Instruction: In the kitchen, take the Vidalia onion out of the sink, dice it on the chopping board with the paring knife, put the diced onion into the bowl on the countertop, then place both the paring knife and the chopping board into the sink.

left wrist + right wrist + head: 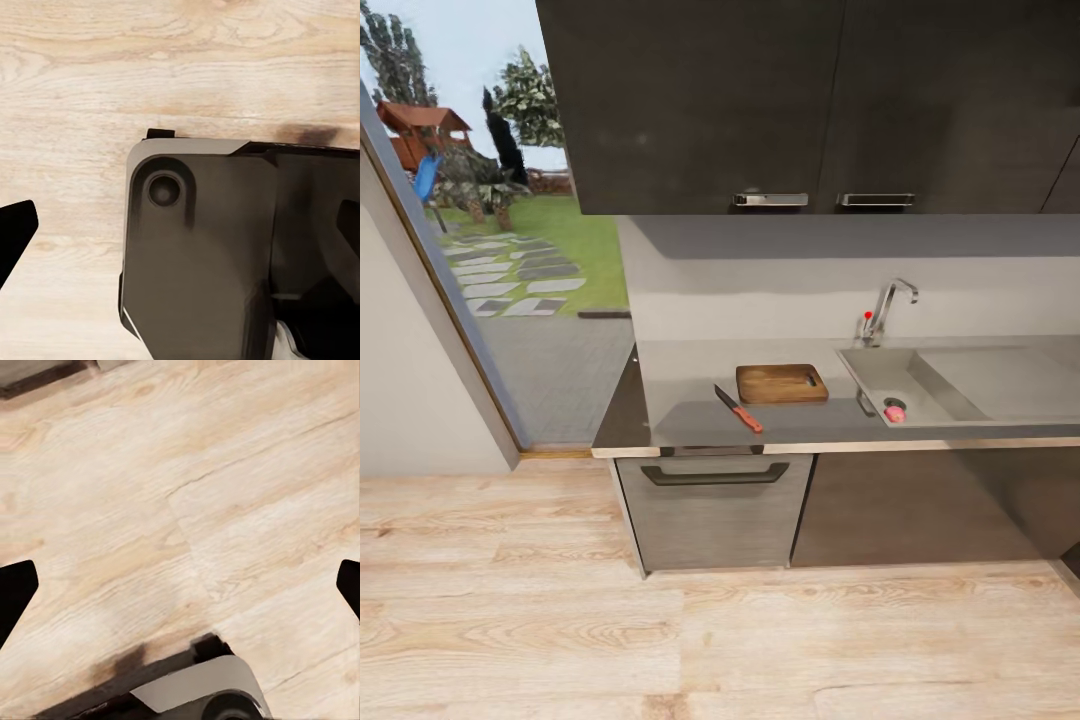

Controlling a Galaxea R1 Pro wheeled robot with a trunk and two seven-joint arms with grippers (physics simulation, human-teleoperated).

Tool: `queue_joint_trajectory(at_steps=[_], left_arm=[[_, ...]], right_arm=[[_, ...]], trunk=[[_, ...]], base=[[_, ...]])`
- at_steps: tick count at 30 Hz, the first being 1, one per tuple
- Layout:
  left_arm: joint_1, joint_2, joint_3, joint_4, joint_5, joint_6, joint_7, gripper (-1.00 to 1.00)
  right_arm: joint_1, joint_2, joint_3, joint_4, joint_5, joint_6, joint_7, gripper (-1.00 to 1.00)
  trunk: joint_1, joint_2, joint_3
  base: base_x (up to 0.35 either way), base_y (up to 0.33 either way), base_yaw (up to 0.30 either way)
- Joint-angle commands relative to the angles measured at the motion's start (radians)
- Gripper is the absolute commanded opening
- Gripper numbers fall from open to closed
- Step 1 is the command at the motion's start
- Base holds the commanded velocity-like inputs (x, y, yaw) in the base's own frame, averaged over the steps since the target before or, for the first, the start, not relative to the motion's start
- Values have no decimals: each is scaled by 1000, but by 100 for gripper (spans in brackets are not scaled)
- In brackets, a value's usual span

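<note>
Ahead, the glossy grey counter [690,415] carries the chopping board [781,383] lying flat, with the paring knife [738,408] just beside its near-left corner, red handle toward the counter's front edge. To the right, the sink [960,385] holds the pinkish onion [895,413] next to the drain; the faucet [887,308] rises behind the basin. Dark upper cabinets [800,100] hang above. Both wrist views look down on the wooden floor [180,495]: the left end effector [180,232] shows both dark fingertips spread wide apart, the right end effector [180,585] shows both fingertips spread wide apart, grasping nothing.
</note>
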State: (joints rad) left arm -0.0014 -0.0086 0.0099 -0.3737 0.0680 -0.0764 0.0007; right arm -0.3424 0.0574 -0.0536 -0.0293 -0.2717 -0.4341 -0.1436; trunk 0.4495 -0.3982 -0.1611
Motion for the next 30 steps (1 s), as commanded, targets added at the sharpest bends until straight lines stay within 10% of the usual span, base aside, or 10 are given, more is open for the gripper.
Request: queue_joint_trajectory(at_steps=[1,3,6,30], left_arm=[[0,0,1,-1,7,-2,0,100],[0,0,2,8,7,-2,0,100],[0,1,1,12,7,-2,0,100],[0,1,3,12,7,-3,1,100]], right_arm=[[-1,-1,3,-1,15,-4,3,100],[-1,-39,62,-5,162,-7,56,100],[-1,-54,71,-5,201,-8,91,100],[0,-62,72,2,210,-8,99,100]], trunk=[[1,-2,-2],[1,-2,-2],[1,-2,-2],[1,-2,-2]], base=[[0,0,0],[0,0,0],[0,0,0],[0,-169,0]])
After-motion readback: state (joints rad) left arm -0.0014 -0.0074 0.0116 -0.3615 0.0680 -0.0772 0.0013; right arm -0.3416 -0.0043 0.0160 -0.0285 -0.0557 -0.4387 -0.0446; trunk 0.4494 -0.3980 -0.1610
